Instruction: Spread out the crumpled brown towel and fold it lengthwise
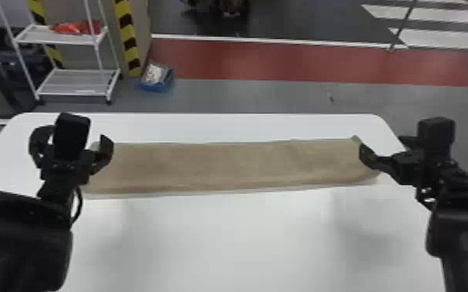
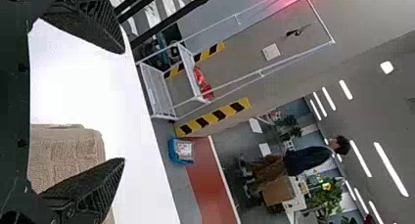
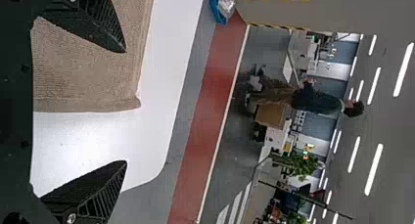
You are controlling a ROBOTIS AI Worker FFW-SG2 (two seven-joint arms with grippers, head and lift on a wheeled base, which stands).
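1. You have the brown cloth towel [image 1: 225, 165] laid out across the middle of the head view, a long, mostly smooth strip on the white, round-cornered table [image 1: 225, 240].
2. Your black two-fingered left gripper [image 2: 122, 105] is at the left of the head view, by the towel's left end; its fingers are spread wide, with nothing between them.
3. Your matching right gripper [image 3: 125, 106] is at the right of that view, by the towel's other end, its fingers likewise apart and empty.
4. From the narrow shape, I'd judge you are at the end of the lengthwise fold, with spreading out finished.
5. Next, check that the long edges line up. If they do, lift both grippers straight away, so neither fingertip drags a corner.
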